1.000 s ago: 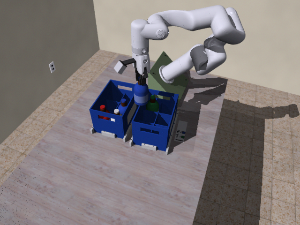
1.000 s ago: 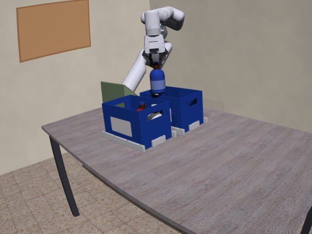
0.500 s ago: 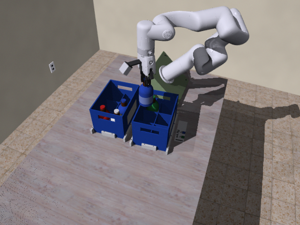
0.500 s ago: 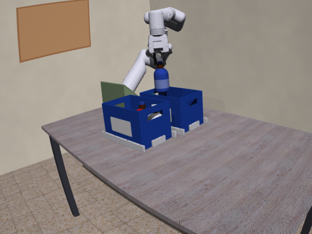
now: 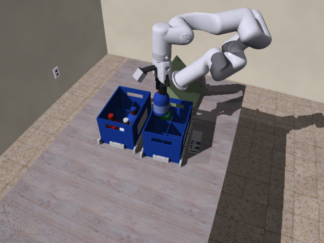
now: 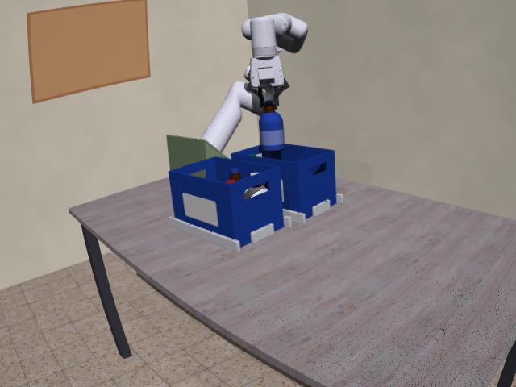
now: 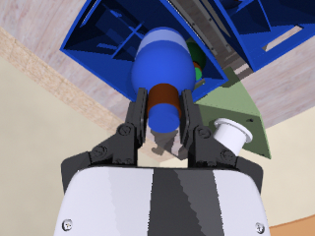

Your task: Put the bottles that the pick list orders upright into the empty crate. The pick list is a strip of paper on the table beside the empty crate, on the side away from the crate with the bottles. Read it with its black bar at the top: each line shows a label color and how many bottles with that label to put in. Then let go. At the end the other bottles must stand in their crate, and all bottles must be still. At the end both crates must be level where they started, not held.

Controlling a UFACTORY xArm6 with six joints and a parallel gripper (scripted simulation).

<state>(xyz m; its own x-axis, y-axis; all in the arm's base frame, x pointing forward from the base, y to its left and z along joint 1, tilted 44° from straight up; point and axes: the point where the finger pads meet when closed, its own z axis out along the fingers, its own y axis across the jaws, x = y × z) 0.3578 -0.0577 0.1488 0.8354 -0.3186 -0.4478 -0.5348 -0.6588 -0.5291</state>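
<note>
The black two-fingered hand (image 5: 162, 87) (image 6: 268, 101) (image 7: 163, 100) grips a blue-labelled bottle (image 5: 161, 103) (image 6: 272, 131) (image 7: 163, 71) by its neck — upright, probably for lowering — green bottle (image 5: 167, 115) (image 7: 197, 56) towards twelve o'clock.

Blue bottle (image 5: 160, 104) (image 6: 272, 131) (image 7: 162, 69): upright, neck clamped, above the blue receiving crate (image 5: 162, 151) (image 6: 316, 185) (image 7: 94, 73). I see a green bottle (image 5: 167, 116) (image 7: 197, 55) inside. Blue source crate (image 5: 115, 134) (image 6: 258, 214) (image 7: 263, 60), level alongside, holds red-capped (image 5: 111, 116) (image 6: 230, 181), white-capped (image 5: 125, 120) and blue-capped (image 5: 133, 111) (image 6: 235, 171) bottles. Pale list (image 5: 194, 134) on desk: green one, blue two.

Worktop (image 5: 125, 188) (image 6: 333, 258): pinkish-grey wood grain. On it: two blue crates, side by side; pick list (image 5: 195, 141) beside one.
</note>
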